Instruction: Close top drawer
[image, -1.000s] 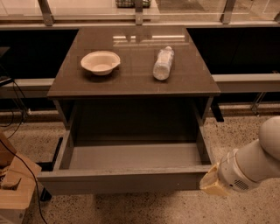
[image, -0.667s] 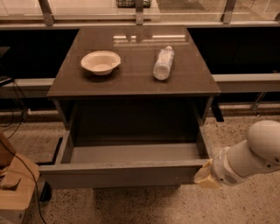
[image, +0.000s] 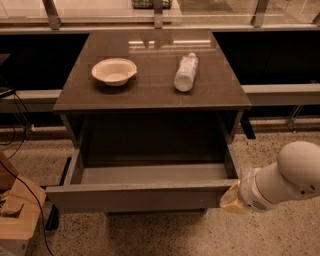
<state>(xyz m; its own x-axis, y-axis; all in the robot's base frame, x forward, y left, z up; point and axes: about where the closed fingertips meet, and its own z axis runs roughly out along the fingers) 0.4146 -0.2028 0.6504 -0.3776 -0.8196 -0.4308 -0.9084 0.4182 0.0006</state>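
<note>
The top drawer (image: 135, 196) of the brown-topped cabinet (image: 150, 85) stands pulled far out toward me. Its long grey tray-like box is empty and its plain flat front faces me. My gripper (image: 231, 199) comes in from the right on a white arm (image: 285, 179). Its yellowish tip sits against the right end of the drawer front, at the front right corner.
A white bowl (image: 114, 71) and a clear plastic bottle (image: 185, 72) lying on its side rest on the cabinet top. Cardboard boxes (image: 15, 215) and cables stand on the floor at the left. A low ledge and railing run behind the cabinet.
My arm has moved left, toward the drawer, bringing the gripper tip up to the right end of the drawer front. The drawer has been pushed in a little.
</note>
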